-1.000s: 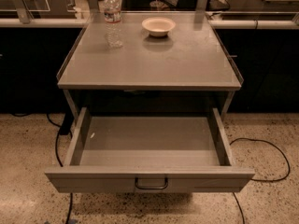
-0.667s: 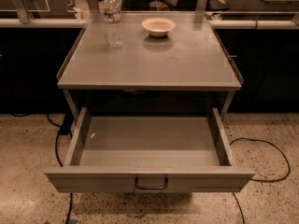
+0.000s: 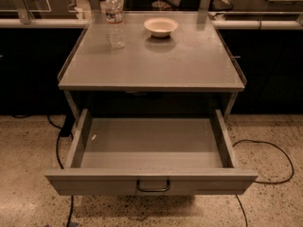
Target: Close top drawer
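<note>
The top drawer (image 3: 151,183) is a wide shallow grey metal drawer under a grey table top (image 3: 151,60). It is pulled fully out toward me and its inside is empty. Its flat front panel carries a small dark wire handle (image 3: 153,186) at the centre. My gripper and arm are not in view in the camera view.
A clear plastic water bottle (image 3: 114,20) and a pale bowl (image 3: 161,26) stand at the back of the table top. Black cables (image 3: 272,162) lie on the speckled floor to the right and left of the drawer. Dark cabinets and a rail run behind.
</note>
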`<state>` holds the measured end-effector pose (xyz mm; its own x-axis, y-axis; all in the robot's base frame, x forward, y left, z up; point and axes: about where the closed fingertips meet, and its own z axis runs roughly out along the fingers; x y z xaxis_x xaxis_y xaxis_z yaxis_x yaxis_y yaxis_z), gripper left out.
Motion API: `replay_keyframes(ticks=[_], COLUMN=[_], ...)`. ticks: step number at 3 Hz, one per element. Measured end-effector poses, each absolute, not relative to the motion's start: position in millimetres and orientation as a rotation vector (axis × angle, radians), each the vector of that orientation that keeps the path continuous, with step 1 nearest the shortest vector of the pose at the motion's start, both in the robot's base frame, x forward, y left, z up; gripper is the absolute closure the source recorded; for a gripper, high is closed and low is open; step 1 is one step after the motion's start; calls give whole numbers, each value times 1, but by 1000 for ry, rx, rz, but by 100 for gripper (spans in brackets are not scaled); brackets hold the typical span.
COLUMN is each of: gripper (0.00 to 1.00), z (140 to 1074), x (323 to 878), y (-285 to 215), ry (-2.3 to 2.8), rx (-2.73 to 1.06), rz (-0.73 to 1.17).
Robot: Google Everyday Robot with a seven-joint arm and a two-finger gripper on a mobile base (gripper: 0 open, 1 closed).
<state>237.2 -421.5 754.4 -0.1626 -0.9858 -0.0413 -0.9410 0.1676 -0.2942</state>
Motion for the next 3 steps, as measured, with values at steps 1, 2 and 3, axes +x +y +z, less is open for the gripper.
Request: replay_keyframes(ticks=[1, 2, 3], gripper=[0, 0, 0], z=[738, 717, 695], x=[224, 229, 243], y=[-391, -377, -371], ry=[2176, 2157, 2165], rx=[-1975, -2045, -2067], rz=[-240, -169, -95])
